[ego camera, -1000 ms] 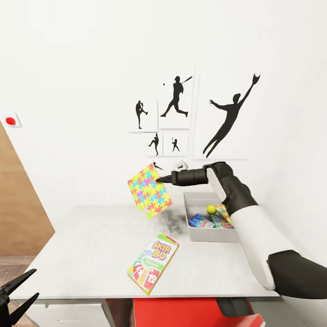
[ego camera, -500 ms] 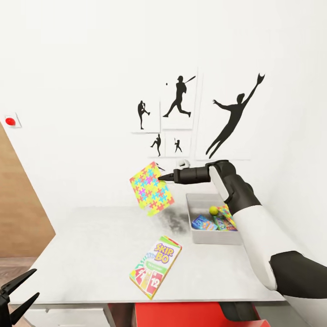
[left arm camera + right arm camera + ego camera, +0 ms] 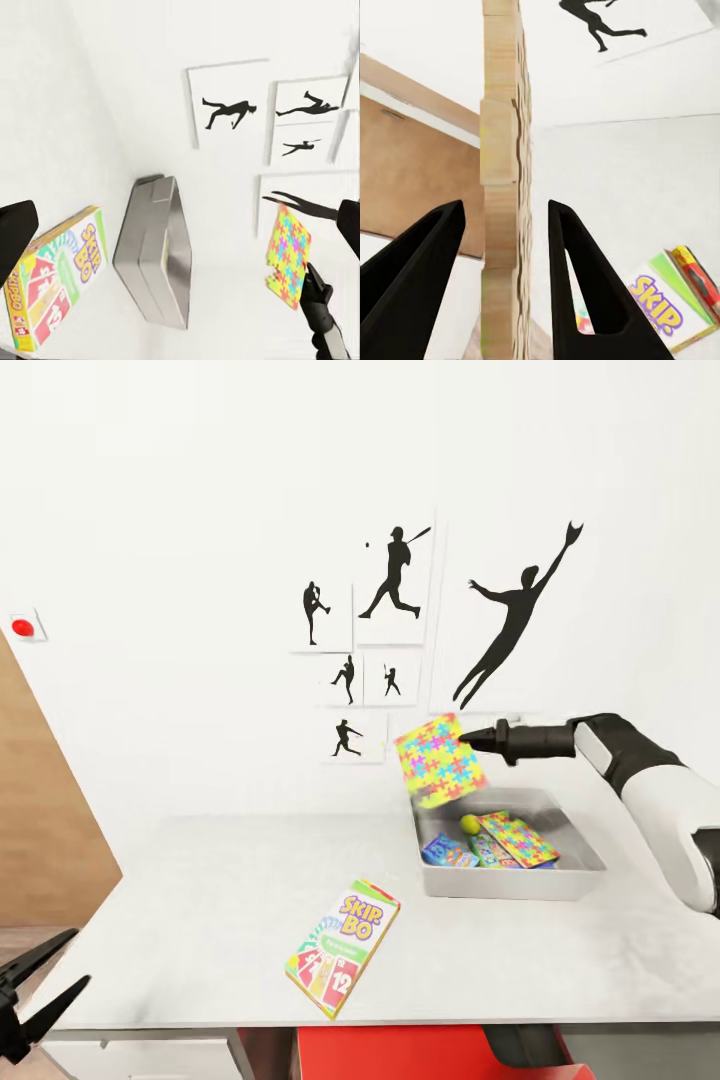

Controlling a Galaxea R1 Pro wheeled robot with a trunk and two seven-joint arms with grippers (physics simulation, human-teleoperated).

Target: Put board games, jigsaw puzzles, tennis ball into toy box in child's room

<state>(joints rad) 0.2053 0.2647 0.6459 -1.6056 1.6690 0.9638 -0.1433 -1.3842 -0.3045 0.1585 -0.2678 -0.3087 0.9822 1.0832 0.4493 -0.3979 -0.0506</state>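
Right hand (image 3: 470,738): clenched on one edge of a jigsaw puzzle (image 3: 439,759), fingers on either face of the box. In the right wrist view the puzzle (image 3: 502,187) runs edge-on between the two dark fingers (image 3: 577,277). Puzzle is held in the air, tilted, over the far left corner of the toy box (image 3: 580,855), apart from it.

Toy box: grey tray on the counter (image 3: 200,900), toward its right side near the wall. Inside it: tennis ball (image 3: 468,823) at the far left, a second puzzle (image 3: 518,838) lying slanted against the contents, and a blue game box (image 3: 446,851) beside another colourful box whose type I cannot tell.

Skip-Bo box (image 3: 342,945): flat on the counter, near the front edge, well apart from the toy box and to its left. Seen in the left wrist view (image 3: 56,274) just beside the toy box (image 3: 157,251), and at the corner of the right wrist view (image 3: 664,304).

Left hand (image 3: 40,990): low, beside the counter's front left corner, fingers spread apart, released, holding nothing.

Wall behind the counter carries black baseball silhouettes (image 3: 390,575). Red button (image 3: 22,627) on the wall at far left.
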